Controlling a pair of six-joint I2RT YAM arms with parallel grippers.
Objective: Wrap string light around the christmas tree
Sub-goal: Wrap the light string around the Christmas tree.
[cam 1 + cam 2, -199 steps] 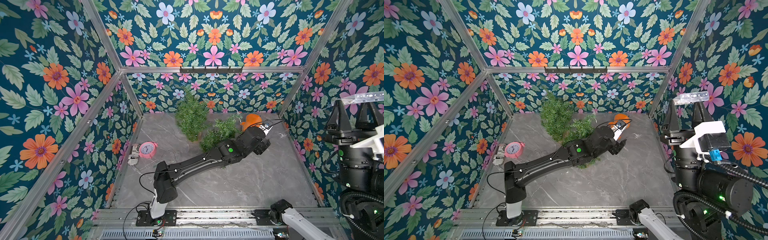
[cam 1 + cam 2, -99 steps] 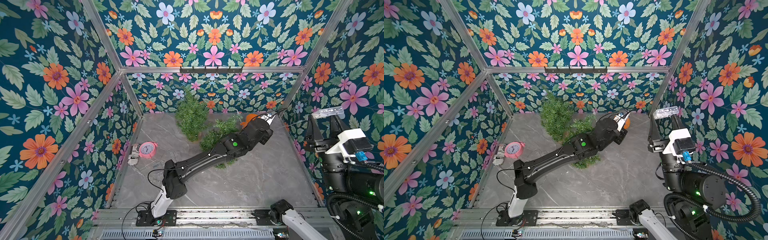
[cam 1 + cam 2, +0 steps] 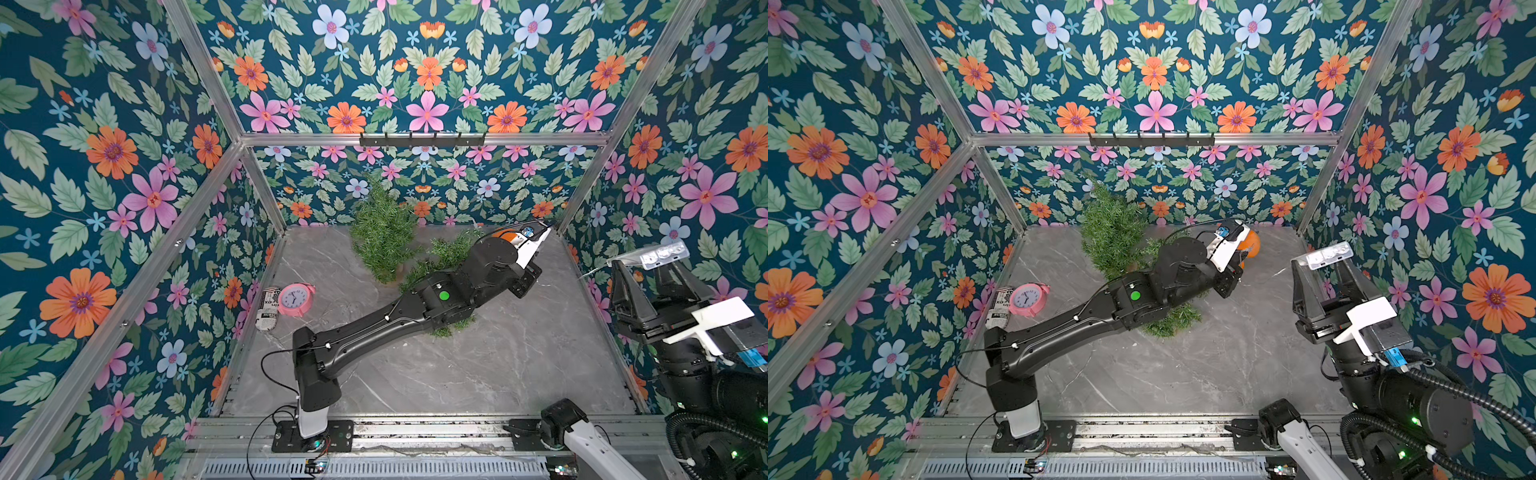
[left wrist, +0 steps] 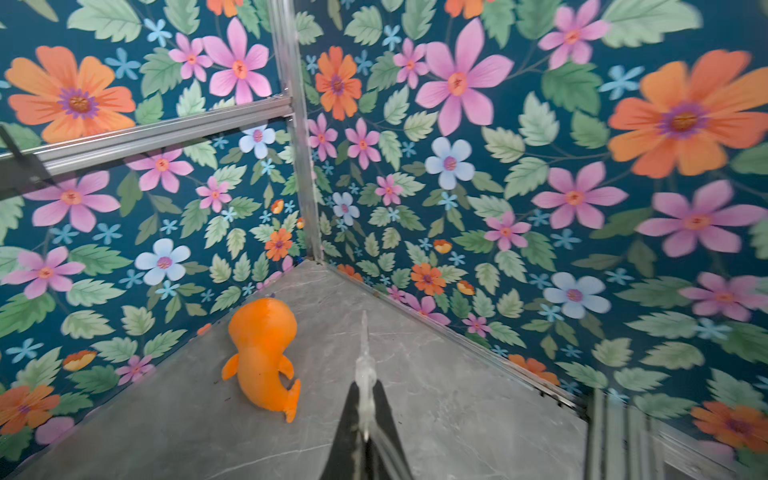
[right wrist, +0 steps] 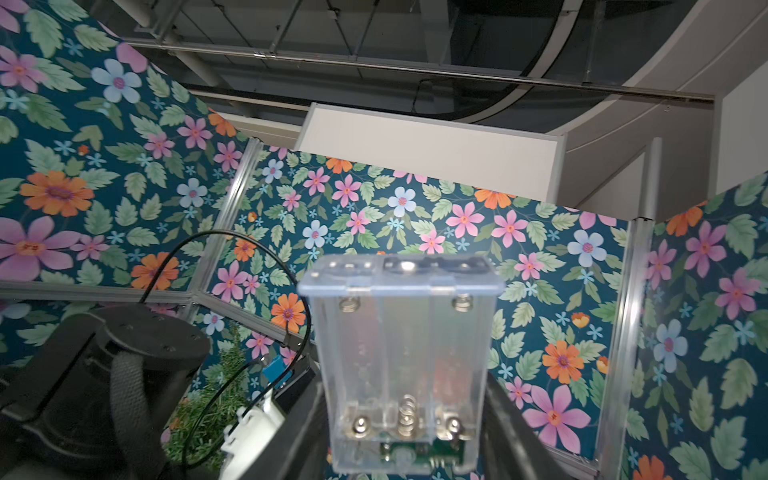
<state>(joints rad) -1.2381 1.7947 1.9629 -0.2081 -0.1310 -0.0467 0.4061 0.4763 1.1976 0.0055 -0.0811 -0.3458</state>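
Note:
Two green Christmas trees show in both top views: one upright at the back (image 3: 382,228) (image 3: 1111,232), one lower down (image 3: 449,253) (image 3: 1173,322) under my left arm. My left gripper (image 4: 365,399) is shut on a clear piece of the string light (image 4: 365,365) above the table near the back right corner. In the top views my left wrist (image 3: 525,249) hides its fingers. My right gripper (image 3: 646,270) (image 3: 1323,270) is raised at the right, shut on the string light's clear battery box (image 5: 399,357) (image 3: 648,254). A thin wire (image 3: 594,269) runs from the box.
An orange plush toy (image 4: 264,353) (image 3: 1250,245) lies in the back right corner beside my left gripper. A pink alarm clock (image 3: 296,299) and a printed can (image 3: 268,309) sit at the left wall. A hook rail (image 3: 422,139) hangs on the back wall.
My left gripper has shut on the string light and risen. My right gripper with the battery box has come down and inward.

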